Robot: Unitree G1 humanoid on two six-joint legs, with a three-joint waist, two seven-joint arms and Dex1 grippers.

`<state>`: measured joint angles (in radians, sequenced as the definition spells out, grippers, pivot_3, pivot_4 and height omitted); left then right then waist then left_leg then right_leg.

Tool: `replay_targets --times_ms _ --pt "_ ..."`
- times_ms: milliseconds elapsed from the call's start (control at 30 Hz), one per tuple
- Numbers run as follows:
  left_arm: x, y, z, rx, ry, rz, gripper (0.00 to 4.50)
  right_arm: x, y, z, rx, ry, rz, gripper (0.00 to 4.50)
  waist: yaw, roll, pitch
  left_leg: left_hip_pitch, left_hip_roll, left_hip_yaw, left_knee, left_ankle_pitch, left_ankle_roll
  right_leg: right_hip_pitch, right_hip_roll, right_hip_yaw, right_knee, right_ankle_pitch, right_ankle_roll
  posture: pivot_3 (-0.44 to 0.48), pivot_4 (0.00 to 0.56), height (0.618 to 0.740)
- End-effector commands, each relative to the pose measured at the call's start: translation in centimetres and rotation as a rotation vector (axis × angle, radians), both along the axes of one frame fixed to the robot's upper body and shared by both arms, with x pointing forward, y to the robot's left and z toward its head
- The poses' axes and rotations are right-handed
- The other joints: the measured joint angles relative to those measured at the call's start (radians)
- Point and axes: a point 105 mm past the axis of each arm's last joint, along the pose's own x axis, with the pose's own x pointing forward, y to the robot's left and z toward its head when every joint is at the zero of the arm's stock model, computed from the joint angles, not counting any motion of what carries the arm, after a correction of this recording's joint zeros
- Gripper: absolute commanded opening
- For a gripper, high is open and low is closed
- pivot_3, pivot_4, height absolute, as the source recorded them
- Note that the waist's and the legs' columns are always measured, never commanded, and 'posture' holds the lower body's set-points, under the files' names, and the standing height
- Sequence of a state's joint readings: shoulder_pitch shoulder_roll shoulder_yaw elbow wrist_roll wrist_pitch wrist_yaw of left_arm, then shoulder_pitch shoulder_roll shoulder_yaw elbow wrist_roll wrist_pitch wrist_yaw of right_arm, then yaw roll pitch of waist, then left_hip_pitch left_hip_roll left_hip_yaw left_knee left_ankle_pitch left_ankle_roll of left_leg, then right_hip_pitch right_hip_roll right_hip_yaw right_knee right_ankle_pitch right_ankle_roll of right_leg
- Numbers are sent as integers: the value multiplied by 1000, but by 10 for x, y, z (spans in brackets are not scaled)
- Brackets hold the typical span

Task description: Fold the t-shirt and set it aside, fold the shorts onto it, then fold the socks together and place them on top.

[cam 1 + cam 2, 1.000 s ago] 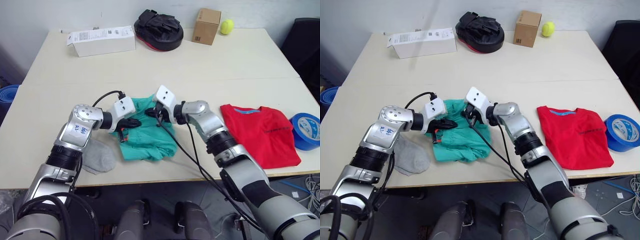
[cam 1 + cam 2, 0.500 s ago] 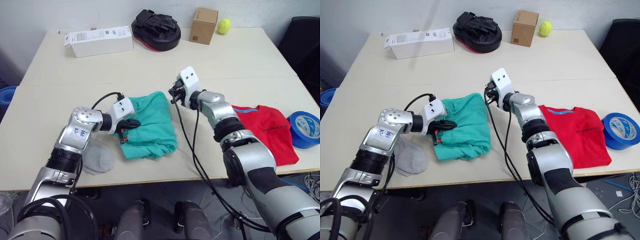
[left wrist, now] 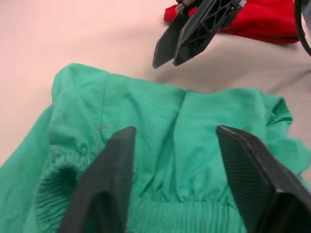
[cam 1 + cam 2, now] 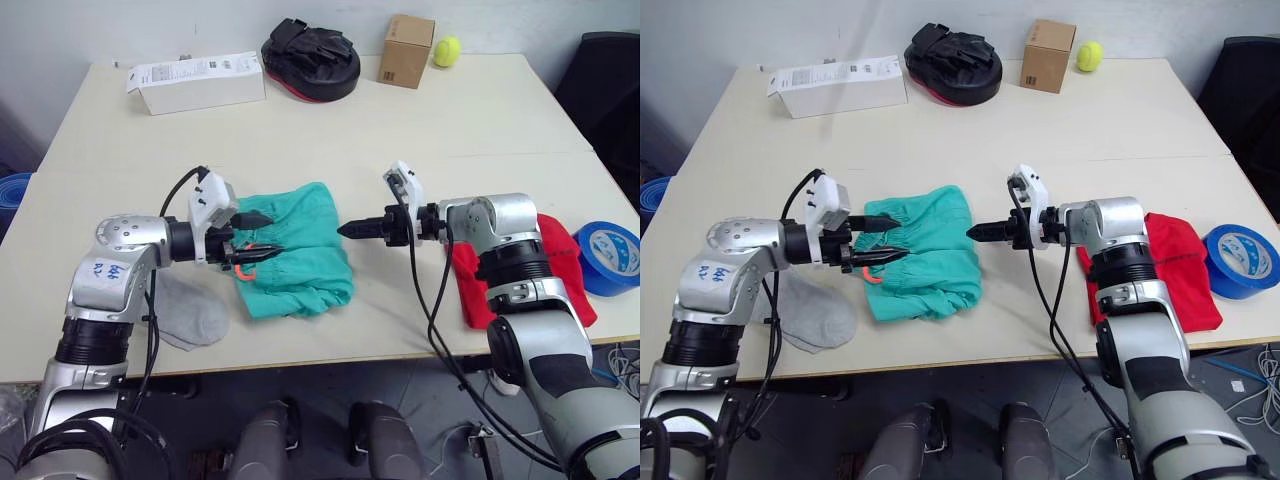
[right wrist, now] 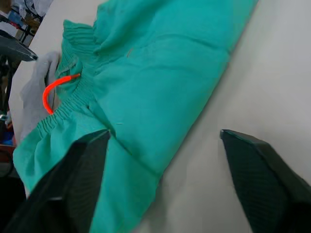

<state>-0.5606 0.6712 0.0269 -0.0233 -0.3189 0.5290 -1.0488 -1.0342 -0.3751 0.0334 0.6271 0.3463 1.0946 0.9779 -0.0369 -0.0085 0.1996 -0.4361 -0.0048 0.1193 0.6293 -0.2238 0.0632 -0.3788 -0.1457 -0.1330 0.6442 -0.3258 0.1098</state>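
Left eye view: the teal-green shorts lie bunched mid-tabletop, between the left claw, spread open over the waistband, and the right claw. The red t-shirt lies right; a grey sock lies left.

Left wrist view: open fingers straddle the shorts.

Right wrist view: fingers are spread wide, empty.

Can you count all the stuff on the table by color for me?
Red: 1, the t-shirt
Green: 1, the shorts
Grey: 1, a sock
White: 1, a long box
Black: 1, a padded mitt
Brown: 1, a cardboard box
Yellow: 1, a ball
Blue: 1, a tape roll
Total: 8
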Motion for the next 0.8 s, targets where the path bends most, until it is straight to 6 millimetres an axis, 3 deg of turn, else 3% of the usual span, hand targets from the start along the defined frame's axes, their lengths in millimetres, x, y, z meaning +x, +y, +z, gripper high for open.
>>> replay_targets --times_ms 33,67,100,467,700,800 --pt "-8 3 18 -15 -65 -1 4124 -2 11 1 56 38 32 4500 1 0 0 0 0 0 0 0 0 0 0 0 0 0 0 0 150 740" --pt "-9 4 19 -13 -73 6 4450 -3 14 -2 59 52 39 4500 1 0 0 0 0 0 0 0 0 0 0 0 0 0 0 0 150 740" --pt "-10 5 21 -13 -80 13 4485 -3 17 -4 66 68 42 4500 1 0 0 0 0 0 0 0 0 0 0 0 0 0 0 0 150 740" --pt "-14 10 27 -4 -98 42 4485 -28 76 -25 137 177 210 4500 -8 0 0 1 0 1 -1 0 0 0 1 1 0 0 0 0 150 740" --pt "-15 9 27 7 -114 54 4485 -21 88 -38 171 240 119 4500 -20 -1 0 5 0 1 -3 -1 -2 2 2 2 1 0 0 0 150 740" --pt "-15 9 27 13 -119 63 4500 -17 87 -38 201 251 90 3828 -20 -1 -1 10 0 3 -7 -2 -5 3 2 5 1 0 0 0 150 740"
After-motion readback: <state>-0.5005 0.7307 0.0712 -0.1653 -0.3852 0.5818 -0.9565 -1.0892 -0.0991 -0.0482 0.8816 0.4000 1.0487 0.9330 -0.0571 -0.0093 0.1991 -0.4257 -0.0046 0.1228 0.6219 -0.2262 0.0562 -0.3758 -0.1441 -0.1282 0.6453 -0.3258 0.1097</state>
